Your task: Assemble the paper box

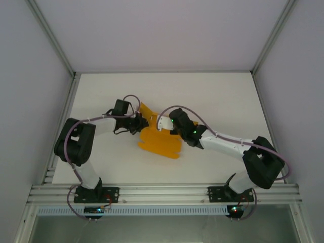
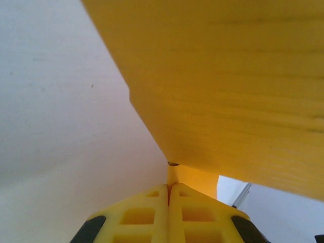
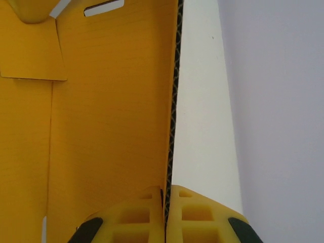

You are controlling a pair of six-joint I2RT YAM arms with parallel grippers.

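The paper box point(image 1: 159, 142) is an orange-yellow card sheet, partly folded, lying mid-table between the two arms with one flap raised at its far left. My left gripper point(image 1: 140, 123) is at that raised flap. In the left wrist view the left gripper point(image 2: 168, 187) is shut on a thin strip of card, and a broad panel of the paper box point(image 2: 228, 76) slants overhead. My right gripper point(image 1: 163, 126) is at the sheet's far right side. Seen from the right wrist, the right gripper point(image 3: 165, 191) is shut on the corrugated edge of an upright panel of the paper box point(image 3: 111, 116).
The white table point(image 1: 217, 101) is walled on three sides by pale panels with metal posts. An aluminium rail point(image 1: 162, 192) carrying both arm bases runs along the near edge. A small slot point(image 3: 104, 7) is cut near the far end of the held panel.
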